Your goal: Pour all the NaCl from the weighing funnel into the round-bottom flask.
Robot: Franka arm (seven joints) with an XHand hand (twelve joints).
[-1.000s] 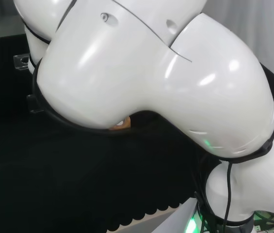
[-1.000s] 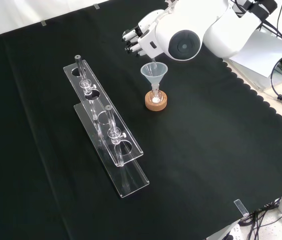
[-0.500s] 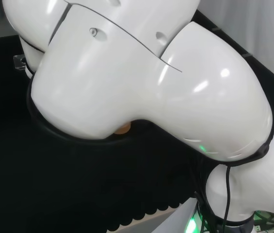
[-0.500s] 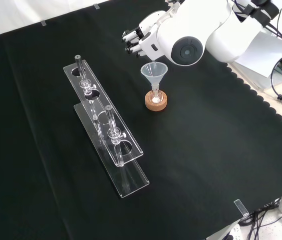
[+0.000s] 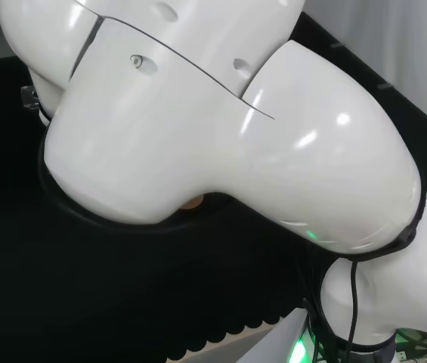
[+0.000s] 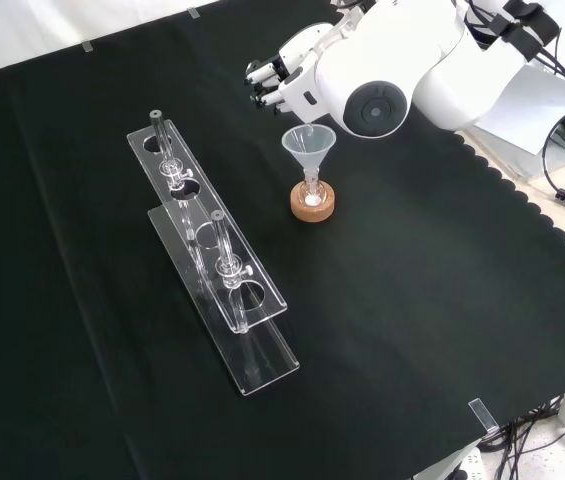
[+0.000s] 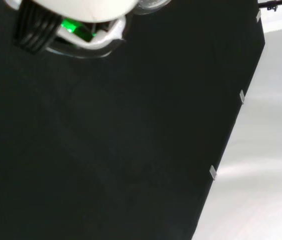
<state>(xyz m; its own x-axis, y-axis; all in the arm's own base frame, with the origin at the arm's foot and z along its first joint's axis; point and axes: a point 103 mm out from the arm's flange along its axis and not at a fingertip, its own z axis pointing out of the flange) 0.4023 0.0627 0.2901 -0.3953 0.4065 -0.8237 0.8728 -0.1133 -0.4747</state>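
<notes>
Hand above and just behind a clear funnel seated in the flask on its cork ring.

Going from largest down, in the front view we see the black cloth covering the bench, and the arm's white link [image 6: 402, 60] with its round grey cap standing before the wrist. One clear two-tier rack stands left of centre, with two upright tubes. The hand [image 6: 282, 78] comes in from the top of that view, its dark-tipped fingers [image 6: 260, 88] curled together; we cannot tell whether they pinch the weighing funnel, which we cannot make out. Below the hand a clear funnel [image 6: 308, 148] stands upright in the neck of the round-bottom flask [image 6: 312, 195], which sits on a cork ring [image 6: 313, 203]. In the head view a sliver of cork ring [image 5: 192, 201] peeks from under the arm.
</notes>
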